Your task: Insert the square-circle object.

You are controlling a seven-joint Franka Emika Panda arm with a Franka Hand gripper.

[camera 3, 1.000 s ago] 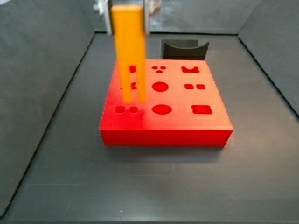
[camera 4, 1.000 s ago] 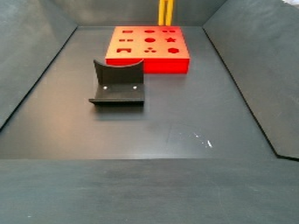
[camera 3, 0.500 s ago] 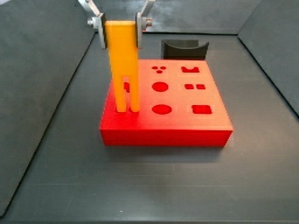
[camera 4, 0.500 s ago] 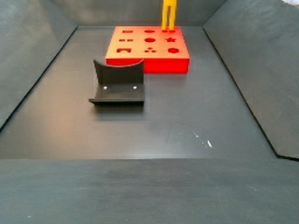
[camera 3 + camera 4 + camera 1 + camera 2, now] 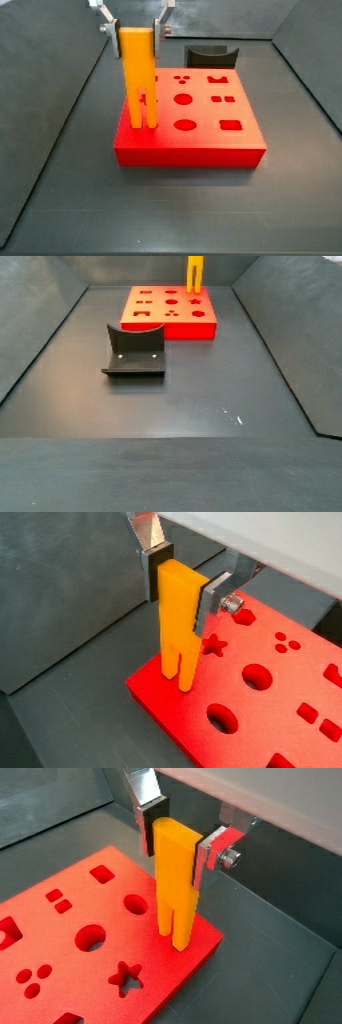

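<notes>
We've got the gripper (image 5: 182, 835) clamping the upright square-circle object (image 5: 175, 883), its prongs touching the red block's (image 5: 80, 968) corner.

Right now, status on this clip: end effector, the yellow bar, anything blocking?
End effector shut on yellow bar, above red block's corner. Bar upright, prongs at the block's top. Dark fixture stands apart. Nothing blocking.

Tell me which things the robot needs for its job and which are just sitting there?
Needed:
- the square-circle object, the tall orange bar standing upright over the block's corner
- the gripper, shut on the bar's top
- the red block with shaped holes

Just sitting there:
- the fixture, apart from the block on the dark floor
</notes>
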